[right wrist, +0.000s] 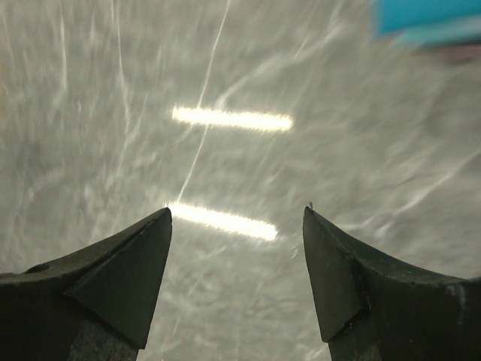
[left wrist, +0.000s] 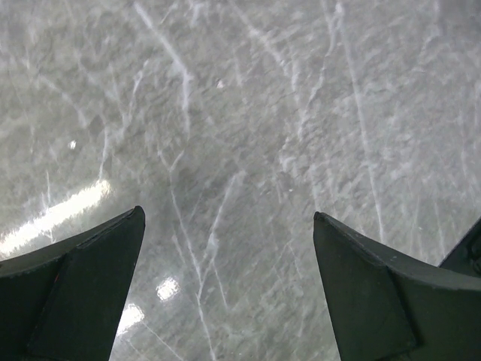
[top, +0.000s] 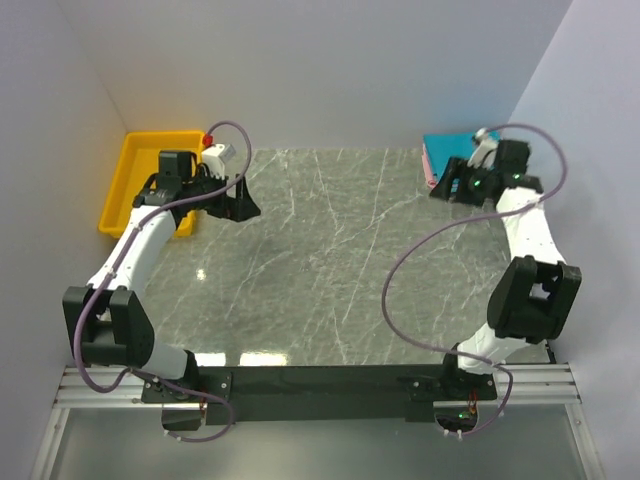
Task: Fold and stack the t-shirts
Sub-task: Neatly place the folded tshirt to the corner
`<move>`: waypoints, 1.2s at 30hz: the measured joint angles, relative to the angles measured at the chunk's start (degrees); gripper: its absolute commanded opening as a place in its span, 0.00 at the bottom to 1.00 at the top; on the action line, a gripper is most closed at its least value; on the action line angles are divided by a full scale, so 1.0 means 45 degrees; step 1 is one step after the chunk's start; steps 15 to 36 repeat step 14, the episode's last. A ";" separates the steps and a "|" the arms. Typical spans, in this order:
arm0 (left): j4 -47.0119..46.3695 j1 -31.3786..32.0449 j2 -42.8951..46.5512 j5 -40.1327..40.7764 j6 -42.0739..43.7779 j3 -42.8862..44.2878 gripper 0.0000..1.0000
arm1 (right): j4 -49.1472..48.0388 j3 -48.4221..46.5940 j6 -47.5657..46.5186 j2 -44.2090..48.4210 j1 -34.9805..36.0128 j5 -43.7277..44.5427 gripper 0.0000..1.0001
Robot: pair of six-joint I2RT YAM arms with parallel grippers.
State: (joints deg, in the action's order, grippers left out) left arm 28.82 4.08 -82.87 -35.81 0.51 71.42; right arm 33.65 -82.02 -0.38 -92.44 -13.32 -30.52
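Note:
A stack of folded t-shirts (top: 441, 157) lies at the far right of the table, teal on top with a pink edge below; its teal corner (right wrist: 428, 19) shows at the top right of the right wrist view. My right gripper (top: 447, 190) hovers just in front of the stack, jaws open over bare marble (right wrist: 237, 214), nothing between them. My left gripper (top: 243, 208) is at the far left, beside the yellow bin, wide open (left wrist: 228, 218) over bare table.
A yellow plastic bin (top: 139, 160) sits at the far left corner. White walls close in the table on the left, back and right. The grey marble table top (top: 330, 260) spreads between the arms.

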 measured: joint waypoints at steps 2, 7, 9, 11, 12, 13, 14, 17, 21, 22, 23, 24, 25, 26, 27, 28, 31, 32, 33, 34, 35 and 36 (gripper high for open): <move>-0.0151 0.0005 -0.0034 0.0374 -0.0068 -0.0408 0.99 | -0.0005 0.1326 0.0005 0.0573 0.0826 0.0204 0.77; -0.0306 0.0005 -0.0087 0.1807 0.0321 -0.1894 0.99 | -0.0330 0.4308 -0.0413 0.2346 0.3939 0.1054 0.77; -0.0345 0.0005 -0.0087 0.2327 0.0476 -0.2521 0.99 | -0.0379 0.5032 -0.0573 0.2871 0.4925 0.1341 0.78; -0.0350 0.0010 -0.0073 0.2803 0.0656 -0.3177 1.00 | -0.0427 0.5484 -0.0758 0.3167 0.5445 0.1656 0.78; -0.0335 0.0015 -0.0068 0.2992 0.0714 -0.3434 0.99 | -0.0418 0.5629 -0.0845 0.3283 0.5625 0.1812 0.78; -0.0325 0.0019 -0.0053 0.3109 0.0733 -0.3594 0.99 | -0.0413 0.5702 -0.0903 0.3366 0.5736 0.1923 0.79; -0.0301 0.0019 -0.0034 0.3240 0.0733 -0.3740 1.00 | -0.0423 0.5727 -0.0937 0.3444 0.5790 0.1987 0.79; -0.0301 0.0019 -0.0034 0.3240 0.0733 -0.3740 1.00 | -0.0423 0.5727 -0.0937 0.3444 0.5790 0.1987 0.79; -0.0301 0.0019 -0.0034 0.3240 0.0733 -0.3740 1.00 | -0.0423 0.5727 -0.0937 0.3444 0.5790 0.1987 0.79; -0.0301 0.0019 -0.0034 0.3240 0.0733 -0.3740 1.00 | -0.0423 0.5727 -0.0937 0.3444 0.5790 0.1987 0.79; -0.0301 0.0019 -0.0034 0.3240 0.0733 -0.3740 1.00 | -0.0423 0.5727 -0.0937 0.3444 0.5790 0.1987 0.79; -0.0301 0.0019 -0.0034 0.3240 0.0733 -0.3740 1.00 | -0.0423 0.5727 -0.0937 0.3444 0.5790 0.1987 0.79; -0.0301 0.0019 -0.0034 0.3240 0.0733 -0.3740 1.00 | -0.0423 0.5727 -0.0937 0.3444 0.5790 0.1987 0.79; -0.0301 0.0019 -0.0034 0.3240 0.0733 -0.3740 1.00 | -0.0423 0.5727 -0.0937 0.3444 0.5790 0.1987 0.79; -0.0301 0.0019 -0.0034 0.3240 0.0733 -0.3740 1.00 | -0.0423 0.5727 -0.0937 0.3444 0.5790 0.1987 0.79; -0.0301 0.0019 -0.0034 0.3240 0.0733 -0.3740 1.00 | -0.0423 0.5727 -0.0937 0.3444 0.5790 0.1987 0.79; -0.0301 0.0019 -0.0034 0.3240 0.0733 -0.3740 1.00 | -0.0423 0.5727 -0.0937 0.3444 0.5790 0.1987 0.79; -0.0301 0.0019 -0.0034 0.3240 0.0733 -0.3740 1.00 | -0.0423 0.5727 -0.0937 0.3444 0.5790 0.1987 0.79; -0.0301 0.0019 -0.0034 0.3240 0.0733 -0.3740 1.00 | -0.0423 0.5727 -0.0937 0.3444 0.5790 0.1987 0.79; -0.0301 0.0019 -0.0034 0.3240 0.0733 -0.3740 1.00 | -0.0423 0.5727 -0.0937 0.3444 0.5790 0.1987 0.79; -0.0301 0.0019 -0.0034 0.3240 0.0733 -0.3740 1.00 | -0.0423 0.5727 -0.0937 0.3444 0.5790 0.1987 0.79; -0.0301 0.0019 -0.0034 0.3240 0.0733 -0.3740 1.00 | -0.0423 0.5727 -0.0937 0.3444 0.5790 0.1987 0.79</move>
